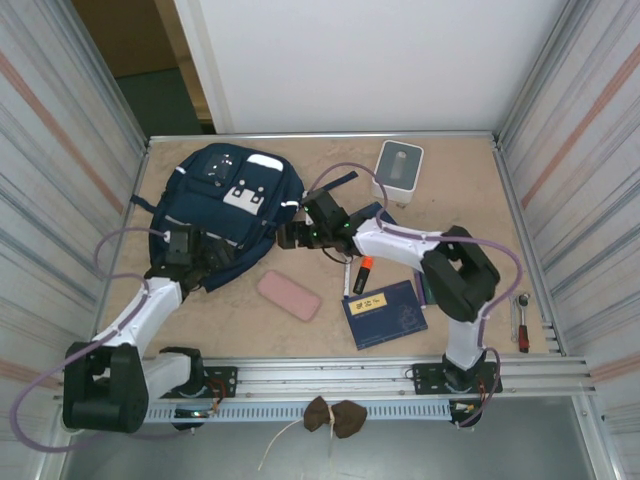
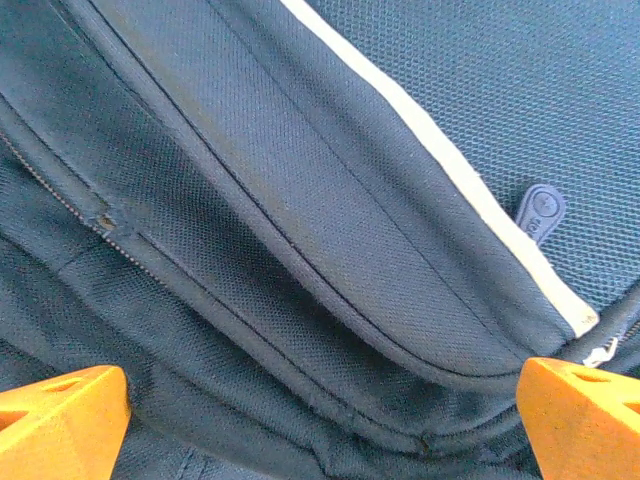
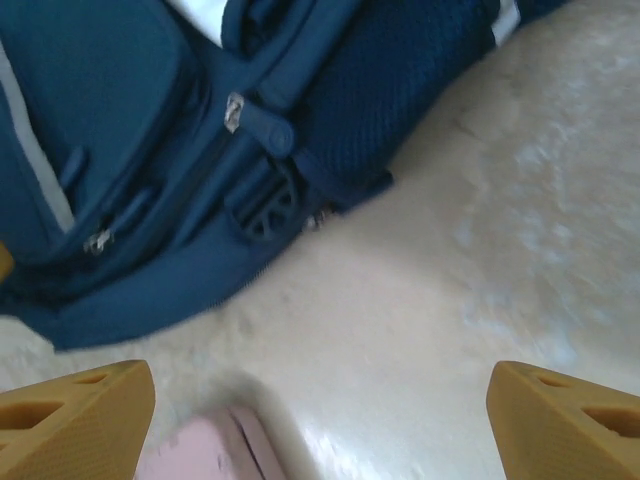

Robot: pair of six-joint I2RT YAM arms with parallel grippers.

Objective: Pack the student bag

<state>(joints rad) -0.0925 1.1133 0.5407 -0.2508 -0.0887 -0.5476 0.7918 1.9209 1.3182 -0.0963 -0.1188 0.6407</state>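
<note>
The student bag (image 1: 225, 205), a navy backpack with white patches, lies flat at the back left of the table. My left gripper (image 1: 205, 250) is at its near edge. In the left wrist view its orange fingers (image 2: 60, 415) stand wide apart just over the bag's fabric (image 2: 300, 200), near a seam and zip line, gripping nothing. My right gripper (image 1: 290, 237) hovers by the bag's right lower corner. It is open over bare tabletop, with the bag (image 3: 120, 150) ahead and the pink case (image 3: 200, 450) under its left finger.
A pink case (image 1: 288, 295), an orange-capped marker (image 1: 363, 273) and a blue booklet (image 1: 385, 313) lie at mid-table. A white-grey box (image 1: 399, 167) stands at the back right. A ratchet tool (image 1: 521, 320) rests by the right wall, and a brown object (image 1: 333, 417) lies on the front rail.
</note>
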